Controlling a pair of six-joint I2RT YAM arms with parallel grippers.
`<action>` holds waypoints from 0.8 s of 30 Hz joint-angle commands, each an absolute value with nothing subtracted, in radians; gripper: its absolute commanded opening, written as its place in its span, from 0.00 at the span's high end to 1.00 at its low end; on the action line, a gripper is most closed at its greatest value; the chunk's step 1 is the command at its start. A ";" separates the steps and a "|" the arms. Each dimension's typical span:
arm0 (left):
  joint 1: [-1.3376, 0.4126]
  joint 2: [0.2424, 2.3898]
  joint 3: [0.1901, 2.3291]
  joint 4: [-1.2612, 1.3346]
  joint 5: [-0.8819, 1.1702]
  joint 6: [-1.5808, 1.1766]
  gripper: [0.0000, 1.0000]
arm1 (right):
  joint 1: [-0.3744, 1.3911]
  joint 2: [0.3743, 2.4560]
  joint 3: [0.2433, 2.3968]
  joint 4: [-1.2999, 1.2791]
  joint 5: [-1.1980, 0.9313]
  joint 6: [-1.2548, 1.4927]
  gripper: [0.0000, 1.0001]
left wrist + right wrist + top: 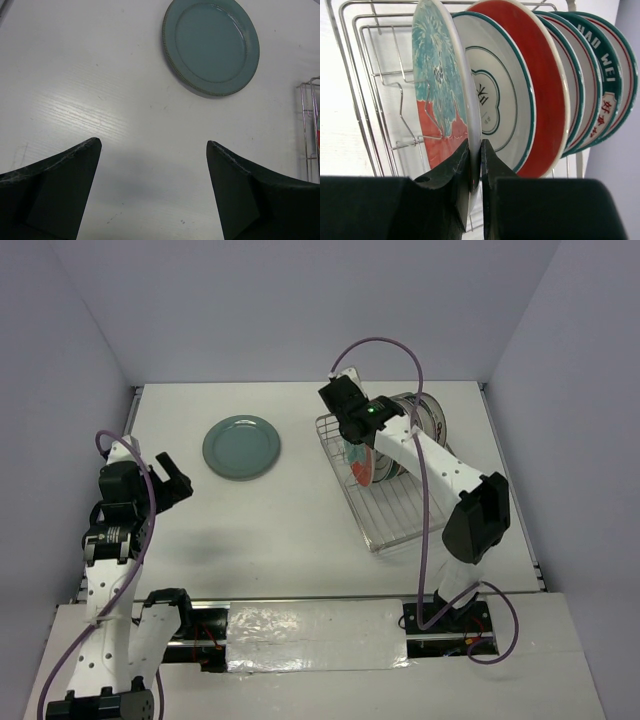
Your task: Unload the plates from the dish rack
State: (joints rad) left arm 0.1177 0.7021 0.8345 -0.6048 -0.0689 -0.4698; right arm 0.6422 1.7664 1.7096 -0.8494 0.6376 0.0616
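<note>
The silver wire dish rack (388, 523) (364, 80) stands right of centre, and several plates (392, 445) stand on edge in it. The frontmost is a red plate with a teal flower pattern (438, 85) (363, 468). My right gripper (475, 150) (352, 443) is shut on that plate's near rim, one finger on each face. Behind it stand a white plate with a dark green rim (497, 95), a red one (540, 85) and more rimmed plates (600, 80). My left gripper (154, 145) (176, 482) hangs open over bare table at the left, holding nothing.
A plain teal plate (241, 447) (211, 46) lies flat on the white table, left of the rack and ahead of my left gripper. A corner of the rack (310, 125) shows at the right edge of the left wrist view. Walls close off the back and both sides.
</note>
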 commanded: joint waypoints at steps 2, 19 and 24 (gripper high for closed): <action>0.112 0.699 0.844 -0.569 -0.068 -0.449 0.00 | 0.655 1.746 1.879 -0.916 0.799 0.086 1.00; 0.112 0.758 0.780 0.214 0.941 -0.835 0.01 | 0.753 1.470 2.098 -1.027 0.351 0.100 1.00; 0.098 0.753 0.799 0.238 0.948 -0.830 0.00 | 0.657 1.269 1.823 -0.746 -0.203 0.150 1.00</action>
State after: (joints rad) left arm 0.1062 0.7635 0.7593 0.0624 0.8085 -0.7906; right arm 0.7006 1.3781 1.8763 -1.0809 0.1856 0.1154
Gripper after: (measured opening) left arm 0.995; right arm 0.162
